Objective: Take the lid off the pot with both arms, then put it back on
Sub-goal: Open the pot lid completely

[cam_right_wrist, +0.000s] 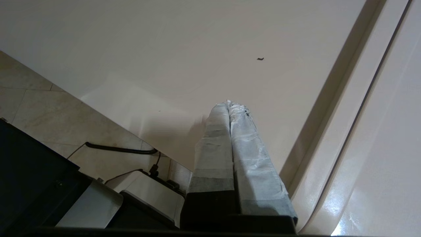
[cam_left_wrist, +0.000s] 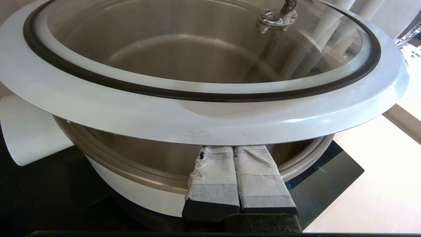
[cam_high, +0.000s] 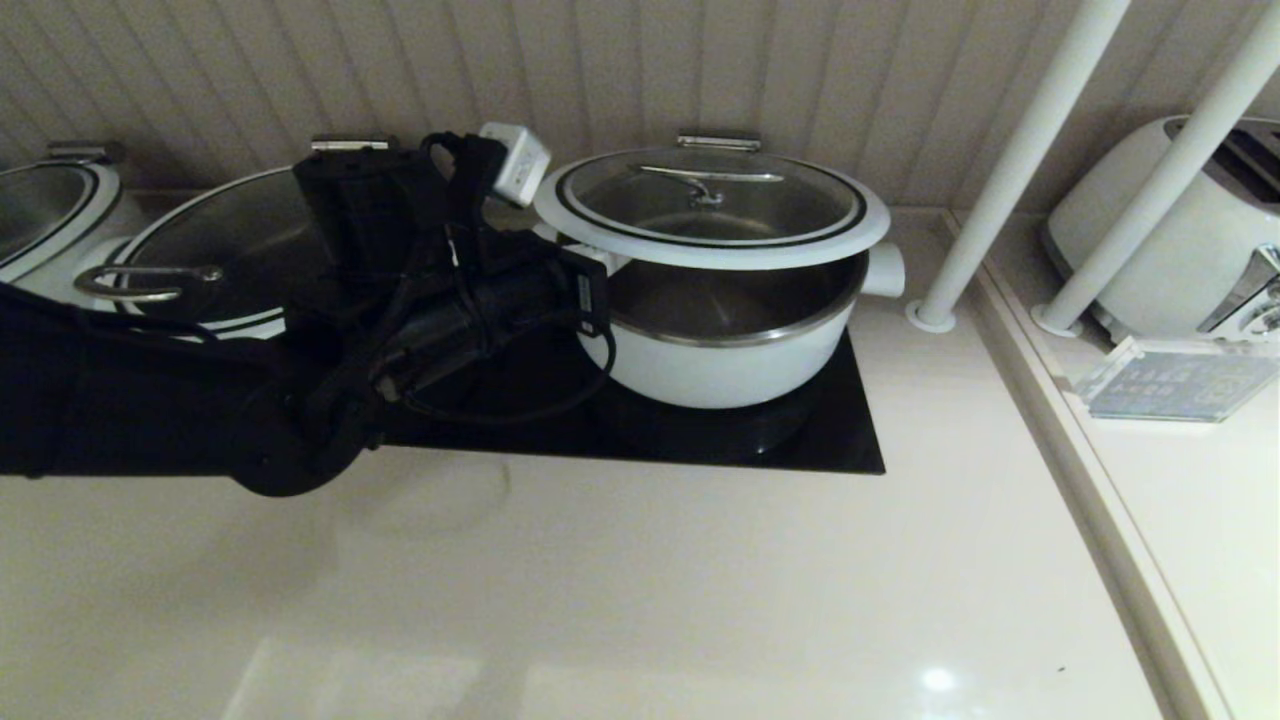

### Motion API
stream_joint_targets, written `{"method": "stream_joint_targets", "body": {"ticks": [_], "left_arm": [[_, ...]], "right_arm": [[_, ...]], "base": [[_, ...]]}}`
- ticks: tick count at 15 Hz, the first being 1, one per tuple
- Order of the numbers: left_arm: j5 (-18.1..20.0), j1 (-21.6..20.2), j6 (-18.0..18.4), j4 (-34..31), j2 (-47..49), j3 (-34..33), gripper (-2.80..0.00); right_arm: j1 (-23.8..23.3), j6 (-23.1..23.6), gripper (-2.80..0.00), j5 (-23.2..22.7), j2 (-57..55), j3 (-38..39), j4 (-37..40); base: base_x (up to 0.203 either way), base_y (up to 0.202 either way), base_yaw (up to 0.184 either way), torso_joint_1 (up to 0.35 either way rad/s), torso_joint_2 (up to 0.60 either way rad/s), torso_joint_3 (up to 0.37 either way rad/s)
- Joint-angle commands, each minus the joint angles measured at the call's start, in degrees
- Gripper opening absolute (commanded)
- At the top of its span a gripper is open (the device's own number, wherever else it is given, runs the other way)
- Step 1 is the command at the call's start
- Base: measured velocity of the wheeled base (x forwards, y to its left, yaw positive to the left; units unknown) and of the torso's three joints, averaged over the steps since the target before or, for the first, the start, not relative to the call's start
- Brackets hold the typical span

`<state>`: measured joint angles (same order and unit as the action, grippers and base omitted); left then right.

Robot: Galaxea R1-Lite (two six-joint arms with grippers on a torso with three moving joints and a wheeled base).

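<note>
Head overlooks pot; left wrist close beneath lid.

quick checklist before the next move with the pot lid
1. Lid clear of the pot: ok on the near side, propped up; far edge cannot tell.
2. Left gripper under the lid's white rim: ok, fingers together, wedged beneath.
3. Right gripper helping at the lid: not ok, it hangs over the bare counter, shut.
4. Lid level: not ok, tilted.
5. Pot sitting on the black cooktop: ok.
</note>
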<state>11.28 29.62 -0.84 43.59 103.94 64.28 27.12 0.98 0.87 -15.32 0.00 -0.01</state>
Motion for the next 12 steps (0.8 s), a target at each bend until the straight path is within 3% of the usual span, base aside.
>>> {"method": "stream_joint_targets", "body": {"ticks": [1,5,8,12], "left_arm": [[0.06,0.08,-0.04,0.26,0.04,0.05,-2.80],[0.06,0.00,-0.04,0.41,0.49,0.07,-2.80],[0.06,0.00,0.05,0.35,0.74,0.35,-2.80],[0.06,0.00,-0.04,0.35,0.75,0.32,-2.80]], "right_arm": [[0.07,-0.06,-2.80,0.01,-0.41,0.00,-0.08],[-1.63,-0.18,-2.80,0.01,-0.41,0.00,-0.08],[-12.00,-0.32,-2.80,0.01,-0.34,0.00,-0.08],[-14.50,-0.36,-2.80,0.01,-0.41,0.00,-0.05]], "base": [[0.000,0.000,0.000,0.000,0.00,0.000],[0.000,0.000,0.000,0.000,0.00,0.000],[0.000,0.000,0.000,0.000,0.00,0.000],[0.000,0.000,0.000,0.000,0.00,0.000]]}}
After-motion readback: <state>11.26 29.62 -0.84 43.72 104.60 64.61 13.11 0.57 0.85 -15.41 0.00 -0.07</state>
